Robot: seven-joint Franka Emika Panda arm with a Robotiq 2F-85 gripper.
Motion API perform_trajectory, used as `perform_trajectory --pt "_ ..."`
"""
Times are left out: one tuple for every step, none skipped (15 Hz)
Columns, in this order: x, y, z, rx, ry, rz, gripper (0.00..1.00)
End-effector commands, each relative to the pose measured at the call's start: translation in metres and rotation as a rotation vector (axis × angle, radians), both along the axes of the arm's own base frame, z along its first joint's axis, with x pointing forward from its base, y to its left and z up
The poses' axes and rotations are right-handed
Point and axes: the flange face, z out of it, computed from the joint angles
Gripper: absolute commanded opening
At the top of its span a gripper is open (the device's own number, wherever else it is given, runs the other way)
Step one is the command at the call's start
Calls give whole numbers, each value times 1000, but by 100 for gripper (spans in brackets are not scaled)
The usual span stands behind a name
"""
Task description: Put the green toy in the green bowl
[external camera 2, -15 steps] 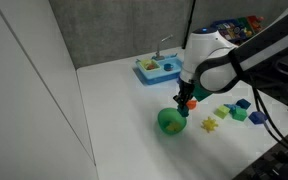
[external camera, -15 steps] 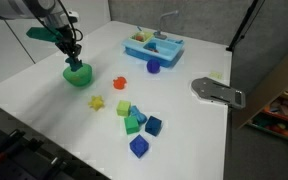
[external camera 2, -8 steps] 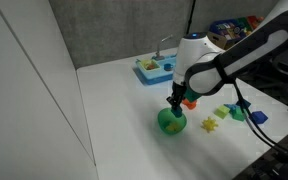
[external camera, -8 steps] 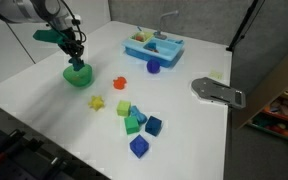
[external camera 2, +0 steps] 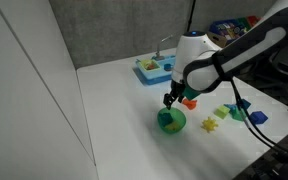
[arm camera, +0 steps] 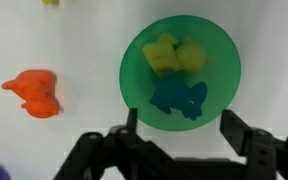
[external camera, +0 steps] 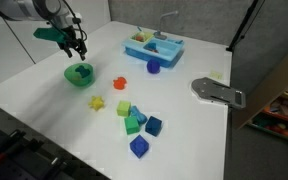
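Green toy: the green toy (arm camera: 179, 98) lies inside the green bowl (arm camera: 214, 40), in the lower half of the bowl's floor in the wrist view. It sits just beside a yellow-green piece (arm camera: 174, 55) in the upper half.
Bowl: it stands upright on the white worktop (external camera: 194, 130), at the upper left of an exterior view.
Gripper: the gripper (external camera: 74, 42) hovers above the bowl, clear of its rim in both exterior views.
Jaws: apart and holding nothing; one finger shows on either side of the bowl at the bottom of the wrist view.
Done: the placing looks complete, since the toy rests free in the bowl.
Left: seemingly only drawing the arm away.
Others: the orange toy (arm camera: 36, 92) lies on the worktop outside the bowl; the loose blocks (external camera: 134, 122) lie close together.
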Motion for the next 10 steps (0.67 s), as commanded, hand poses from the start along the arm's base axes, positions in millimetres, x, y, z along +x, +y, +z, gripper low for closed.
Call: perform_trajectory --pt "-3 -15 34 21 -6 -34 100" --pt "-4 -20 41 22 -11 -51 100" --pt "-4 -28 50 18 -12 -80 100" --pt "-5 -35 58 13 -14 -102 100" --pt "-7 -43 66 7 -11 -121 100" --pt "-10 -51 75 -4 -11 -140 100" --pt "-13 -58 85 -14 -7 -159 100" --pt "-16 -67 95 -24 -3 -180 100" --pt "-19 -74 104 -32 0 -198 100" --pt "-24 -81 115 -36 5 -216 100"
